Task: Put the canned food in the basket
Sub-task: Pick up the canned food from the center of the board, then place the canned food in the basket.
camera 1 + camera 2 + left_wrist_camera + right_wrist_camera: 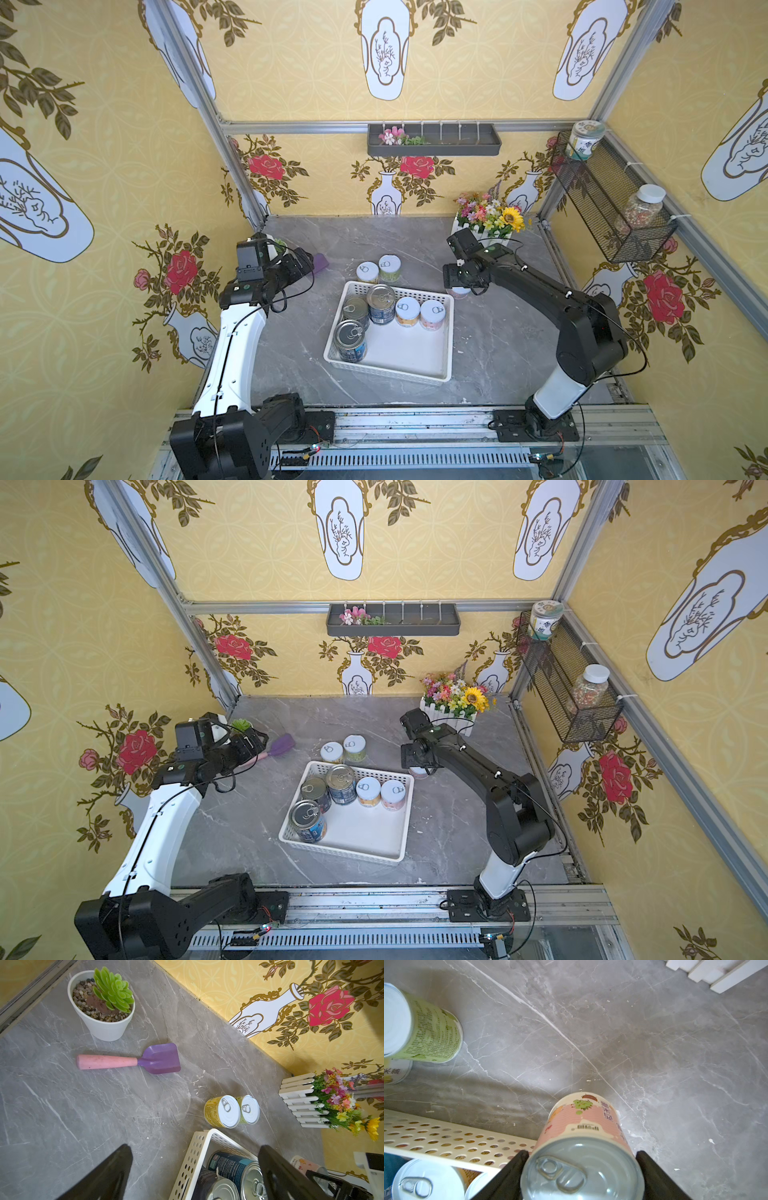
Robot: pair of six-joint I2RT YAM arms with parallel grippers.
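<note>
I read the basket (192,1158) as matt white perforated plastic. Lids of the tall cans (381,296): glossy bare metal. On the pink-label can (583,1124): smooth printed wrap, duller metal lid. The tabletop (498,332): smooth grey stone-look, low sheen.

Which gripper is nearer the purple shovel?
Left. The left gripper hangs open close beside the purple shovel; the right gripper is across the table, past the basket, closed around a pink can.

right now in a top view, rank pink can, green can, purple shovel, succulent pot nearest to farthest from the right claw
1. pink can: gripped in the right claw.
2. green can: standing mid-table.
3. purple shovel: farther to the left.
4. succulent pot: far-left corner.
</note>
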